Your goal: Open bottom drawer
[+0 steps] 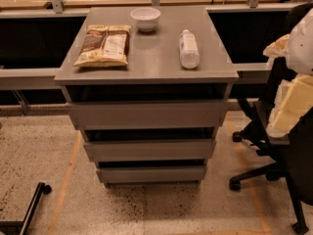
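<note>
At the right edge of the view you have the gripper (pixel 292 109), a cream-coloured shape in front of a black office chair (pixel 266 153); you cannot tell how far open it is or whether it holds anything. Well below it and toward the picture's left sits the bottom drawer (pixel 151 174), lowest of the grey cabinet's (pixel 156 60) three fronts. Higher and left of the gripper, the cabinet top carries a snack bag (pixel 103 45), a white bowl (pixel 145 18) and a bottle (pixel 189 48) lying down.
</note>
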{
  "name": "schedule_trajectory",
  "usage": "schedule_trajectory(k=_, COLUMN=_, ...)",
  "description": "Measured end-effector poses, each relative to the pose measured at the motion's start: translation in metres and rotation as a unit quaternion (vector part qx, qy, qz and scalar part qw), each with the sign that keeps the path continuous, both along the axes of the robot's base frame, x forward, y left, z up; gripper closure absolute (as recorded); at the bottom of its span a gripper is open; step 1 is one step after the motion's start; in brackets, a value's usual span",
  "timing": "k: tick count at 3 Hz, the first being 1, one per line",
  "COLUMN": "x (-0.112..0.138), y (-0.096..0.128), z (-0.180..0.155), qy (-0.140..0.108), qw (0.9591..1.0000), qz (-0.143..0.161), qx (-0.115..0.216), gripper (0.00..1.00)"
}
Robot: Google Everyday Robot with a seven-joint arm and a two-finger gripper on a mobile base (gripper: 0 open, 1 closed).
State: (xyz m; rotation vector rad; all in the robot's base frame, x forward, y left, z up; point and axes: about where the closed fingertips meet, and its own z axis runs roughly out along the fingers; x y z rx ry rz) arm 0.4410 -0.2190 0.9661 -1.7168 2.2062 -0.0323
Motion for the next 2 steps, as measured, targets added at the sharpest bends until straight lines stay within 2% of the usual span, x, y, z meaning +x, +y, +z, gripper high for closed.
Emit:
schedule_trajectory(k=1, x=0.0092, y=-0.0027, z=-0.0229, qy=-0.003, qw=0.9995, qz=0.009, qx=0.031, gripper=0.00)
schedule_trajectory(k=2, x=0.0113, y=-0.0019, z=-0.0228, qy=-0.007, qw=0.9994, qz=0.010, qx=0.033, gripper=0.00)
